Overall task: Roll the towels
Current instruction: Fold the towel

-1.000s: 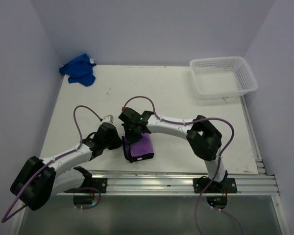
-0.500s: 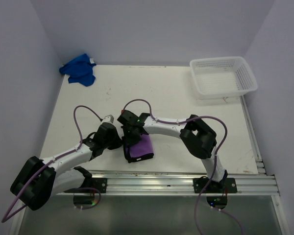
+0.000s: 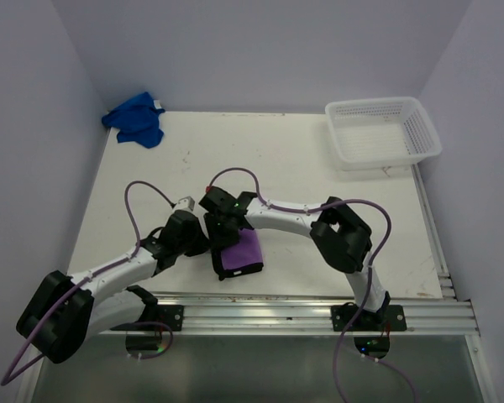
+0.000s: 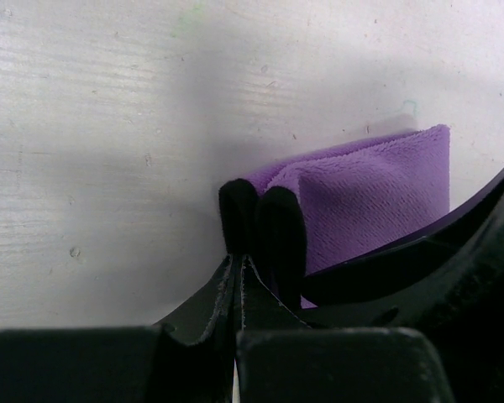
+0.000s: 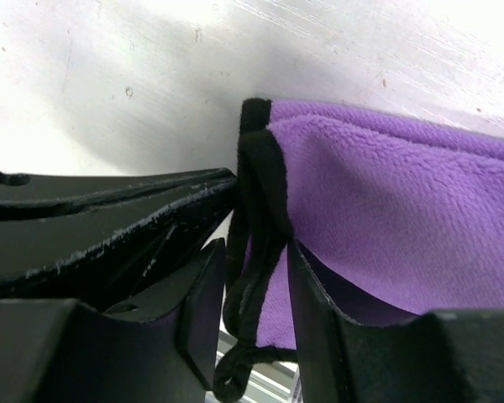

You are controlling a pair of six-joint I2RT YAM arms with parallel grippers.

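On the white surface (image 3: 319,159), the plush purple towel (image 3: 242,252) lies folded nearly square, black hem nearward; left end effector (image 4: 254,201) closed, right end effector (image 5: 252,252) parted.

We see the purple towel (image 3: 240,253) lying flat on the surface (image 3: 302,159), close to the near edge and a little left of centre. It is folded into a compact, thick rectangle with its plush purple face up. A black trim runs along its left side and near end, and the stacked layers show at that left edge. The blue towel (image 3: 135,120) sits well apart in the far left corner, a crumpled, unrolled heap with a small pale tag at its right.
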